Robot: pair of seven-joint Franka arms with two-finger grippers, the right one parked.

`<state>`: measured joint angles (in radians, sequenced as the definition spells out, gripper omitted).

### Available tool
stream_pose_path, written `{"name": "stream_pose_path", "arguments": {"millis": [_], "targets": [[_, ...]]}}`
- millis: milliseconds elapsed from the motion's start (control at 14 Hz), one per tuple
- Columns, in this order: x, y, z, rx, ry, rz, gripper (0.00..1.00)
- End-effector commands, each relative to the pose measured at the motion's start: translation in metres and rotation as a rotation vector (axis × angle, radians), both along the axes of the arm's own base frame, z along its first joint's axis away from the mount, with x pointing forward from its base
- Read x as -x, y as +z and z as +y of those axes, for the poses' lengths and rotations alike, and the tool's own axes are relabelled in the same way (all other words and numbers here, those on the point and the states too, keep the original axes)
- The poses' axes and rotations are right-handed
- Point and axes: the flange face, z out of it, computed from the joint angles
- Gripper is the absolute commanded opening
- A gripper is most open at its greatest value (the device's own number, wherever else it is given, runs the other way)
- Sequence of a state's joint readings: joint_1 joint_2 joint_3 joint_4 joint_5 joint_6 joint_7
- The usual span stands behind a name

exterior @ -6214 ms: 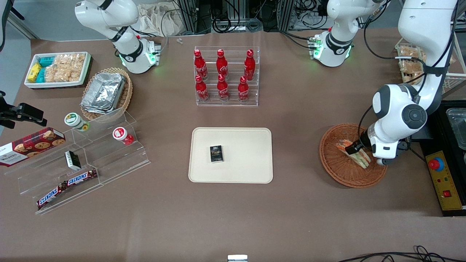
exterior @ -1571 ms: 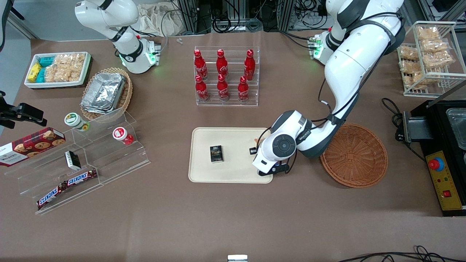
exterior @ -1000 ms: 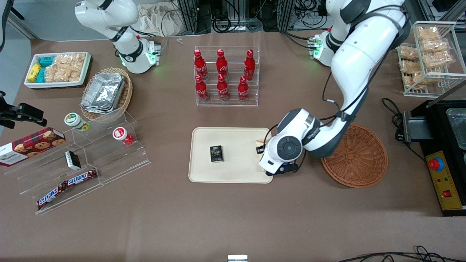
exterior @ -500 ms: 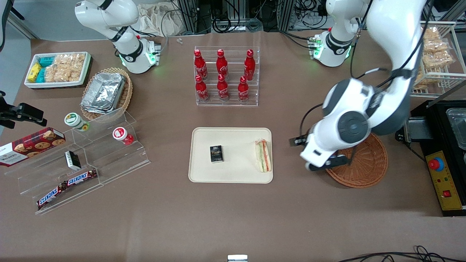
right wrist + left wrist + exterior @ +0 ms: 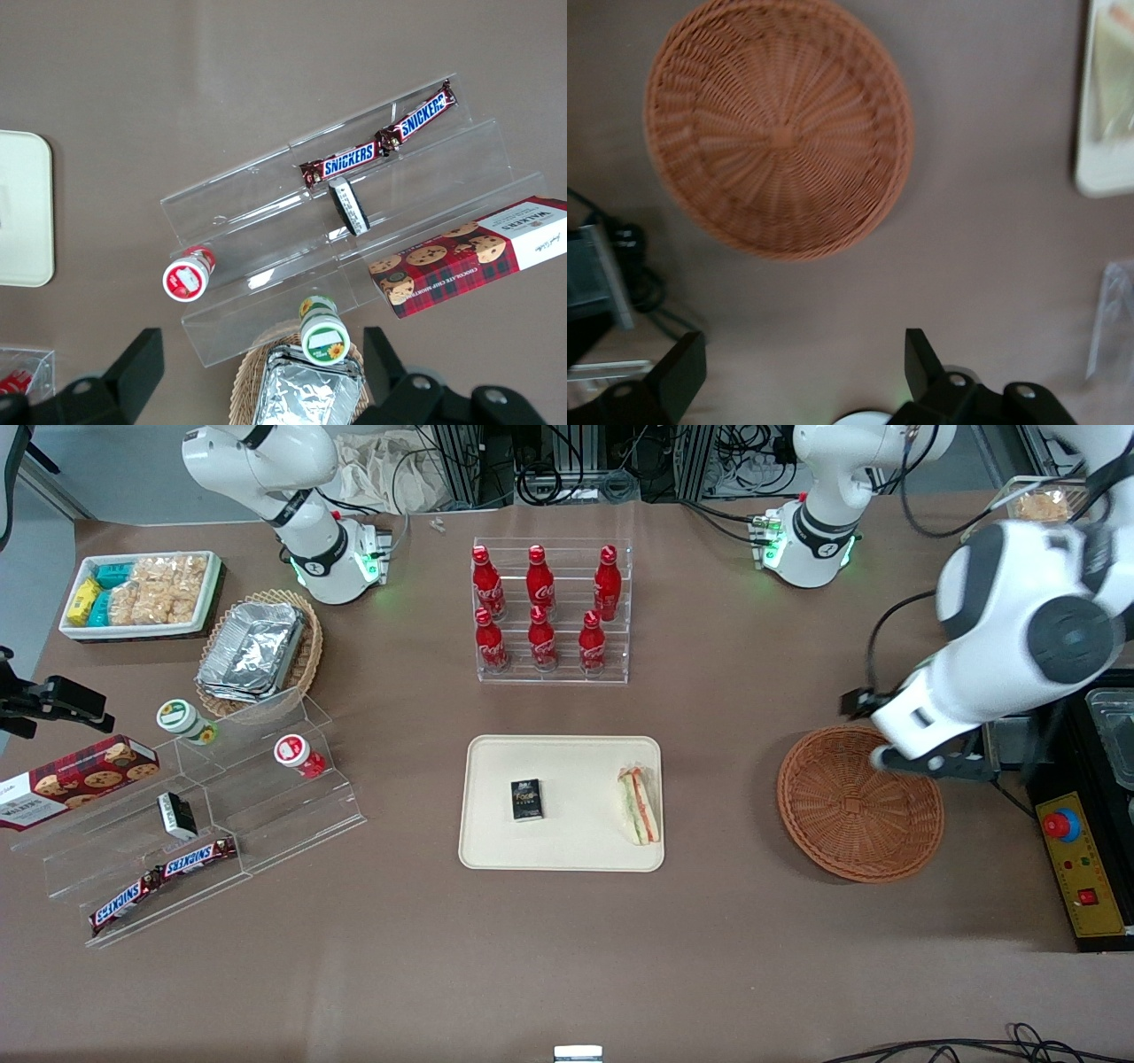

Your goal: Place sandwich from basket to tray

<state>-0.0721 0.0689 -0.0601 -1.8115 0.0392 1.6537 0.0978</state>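
Note:
The sandwich (image 5: 640, 806) lies on the cream tray (image 5: 576, 841), at the tray's end nearest the basket, its filling layers facing up. The reddish-brown basket (image 5: 859, 804) holds nothing. My left gripper (image 5: 873, 731) hangs high over the basket's rim, the part farther from the front camera. In the left wrist view the gripper (image 5: 802, 367) is open wide and empty, with the basket (image 5: 780, 128) below it. A corner of the tray (image 5: 1099, 181) and the blurred sandwich (image 5: 1112, 97) also show there.
A small black box (image 5: 526, 799) lies on the tray. A clear rack of red bottles (image 5: 549, 611) stands farther from the camera. A control box with a red button (image 5: 1076, 859) sits beside the basket. A clear stepped stand with snacks (image 5: 195, 815) is toward the parked arm's end.
The gripper carried the sandwich from the basket to the tray, let it go there, then rose and swung back over the basket, empty.

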Motion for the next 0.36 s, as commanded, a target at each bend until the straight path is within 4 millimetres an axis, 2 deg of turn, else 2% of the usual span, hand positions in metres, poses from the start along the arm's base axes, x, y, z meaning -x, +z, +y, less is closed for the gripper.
{"name": "stream_pose_path", "arguments": {"millis": [0, 143, 286], "targets": [[-0.001, 0.010, 0.006, -0.039, -0.091, 0.025, 1.00], [-0.022, 0.009, 0.000, -0.063, -0.090, 0.087, 1.00], [-0.032, 0.010, -0.004, -0.057, -0.087, 0.118, 1.00]]}}
